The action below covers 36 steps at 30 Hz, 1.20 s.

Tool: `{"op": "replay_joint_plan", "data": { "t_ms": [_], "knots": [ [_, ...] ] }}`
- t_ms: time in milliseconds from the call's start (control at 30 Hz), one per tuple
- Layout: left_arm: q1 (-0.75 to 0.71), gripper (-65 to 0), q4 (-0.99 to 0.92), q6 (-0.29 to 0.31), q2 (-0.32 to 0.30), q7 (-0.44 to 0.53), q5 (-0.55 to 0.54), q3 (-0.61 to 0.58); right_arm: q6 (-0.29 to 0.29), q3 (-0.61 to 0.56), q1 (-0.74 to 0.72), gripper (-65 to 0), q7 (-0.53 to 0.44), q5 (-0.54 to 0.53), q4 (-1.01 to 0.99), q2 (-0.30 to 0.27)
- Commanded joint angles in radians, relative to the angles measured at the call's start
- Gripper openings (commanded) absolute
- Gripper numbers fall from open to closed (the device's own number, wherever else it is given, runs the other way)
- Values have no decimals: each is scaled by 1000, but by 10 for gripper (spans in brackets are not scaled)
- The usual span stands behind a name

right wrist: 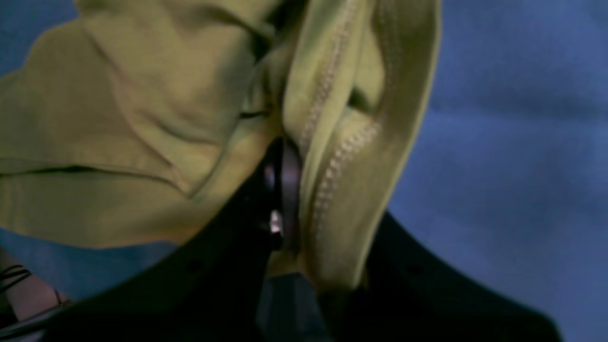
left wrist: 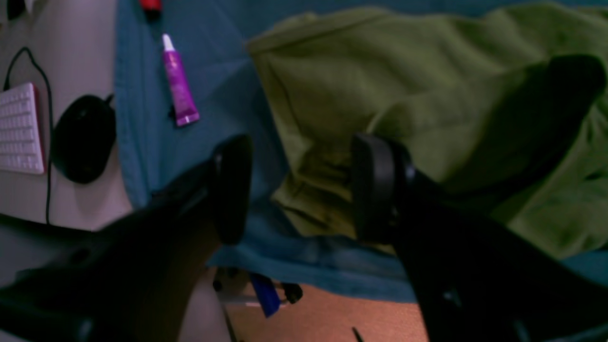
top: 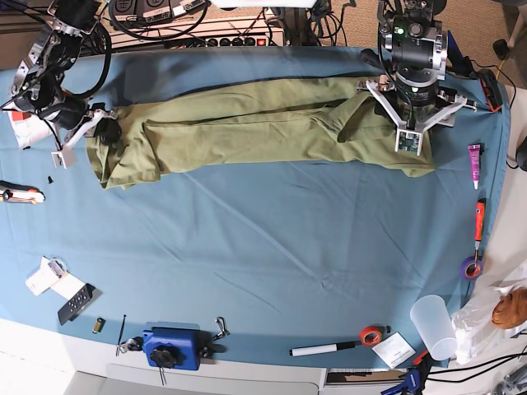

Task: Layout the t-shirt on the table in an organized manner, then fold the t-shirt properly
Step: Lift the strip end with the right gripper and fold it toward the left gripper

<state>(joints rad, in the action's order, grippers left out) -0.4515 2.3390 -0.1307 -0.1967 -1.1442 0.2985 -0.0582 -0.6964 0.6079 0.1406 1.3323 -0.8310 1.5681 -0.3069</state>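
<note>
The olive-green t-shirt [top: 247, 123] lies stretched in a long rumpled band across the far side of the blue-teal table [top: 272, 247]. My right gripper [top: 105, 130] is at the shirt's left end. In the right wrist view it [right wrist: 285, 166] is shut on a bunched fold of stitched hem [right wrist: 342, 142]. My left gripper [top: 410, 132] is over the shirt's right end. In the left wrist view it [left wrist: 301, 187] is open, its pads [left wrist: 375, 190] straddling the shirt's wrinkled edge [left wrist: 313, 171] well above the cloth, with nothing held.
A purple tube [top: 475, 163], a red pen [top: 479, 222] and a purple tape roll [top: 471, 267] lie along the right edge. A plastic cup [top: 434, 325], marker [top: 321, 350], red tape [top: 372, 335], blue device [top: 169, 346] and remote [top: 74, 303] sit near the front. A keyboard [left wrist: 19, 128] and mouse [left wrist: 83, 137] lie off the table.
</note>
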Motion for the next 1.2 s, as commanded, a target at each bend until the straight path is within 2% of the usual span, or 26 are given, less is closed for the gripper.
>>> {"op": "replay_joint_plan", "data": {
  "t_ms": [0,100,200,333,500,700,867,1033,1167],
  "knots": [
    [0,-315,17,-3,-3,24,16,18,-2,8,-10,-650,-14,-17,50,-20],
    [0,-315,17,-4,-3,53,11,94,-2,8,-10,-650,1,-30,138,-20],
    [0,-315,17,2,-3,72,-50,204,-2,6,-6,-650,31,-100,193,-20],
    [0,-315,17,71,-3,84,-200,371,-2,-6,-6,-650,64,-196,228,-20],
    [0,-315,17,150,-4,90,-373,584,-2,-126,13,-650,64,-200,289,-20],
    [0,-315,17,239,-21,90,-558,782,-2,-351,28,-650,64,-148,391,-20],
    [0,-315,5,241,-23,101,-569,880,-2,-462,29,-650,64,-137,471,-20],
    [0,-315,-41,294,-23,116,-592,941,-2,-574,32,-650,64,-132,493,-20],
    [0,-315,-71,312,-22,116,-618,945,-2,-693,31,-650,64,3,493,-20]
  ]
}}
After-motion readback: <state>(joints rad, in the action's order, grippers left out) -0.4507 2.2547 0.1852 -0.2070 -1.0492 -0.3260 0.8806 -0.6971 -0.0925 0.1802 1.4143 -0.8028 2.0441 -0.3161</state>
